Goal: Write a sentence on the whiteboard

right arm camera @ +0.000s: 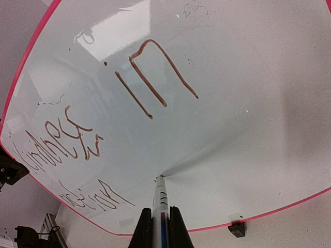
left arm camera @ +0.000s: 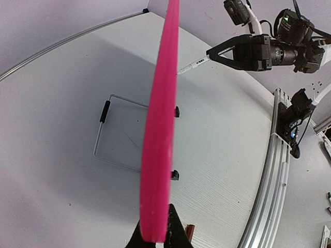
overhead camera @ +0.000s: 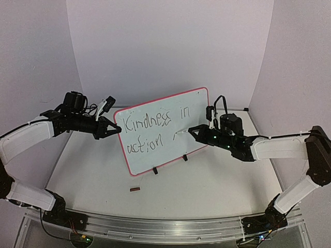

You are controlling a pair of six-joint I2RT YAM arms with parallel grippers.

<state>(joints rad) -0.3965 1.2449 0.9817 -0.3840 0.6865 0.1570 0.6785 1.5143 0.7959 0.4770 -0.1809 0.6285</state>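
Our left pincer (overhead camera: 117,129) clamps the edge of the whiteboard (overhead camera: 170,153) while our right pincer (right arm camera: 157,223) grasps a marker (right arm camera: 160,195) touching it.

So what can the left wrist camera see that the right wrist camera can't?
Only the left wrist camera shows the whiteboard edge-on with the left gripper clamped on its rim. It also shows the wire stand behind the board and the right gripper from outside, shut on the marker. Only the right wrist camera shows the board's face with the sentence and the marker tip touching the board. Both show the red rim, the marker and a black clip foot.
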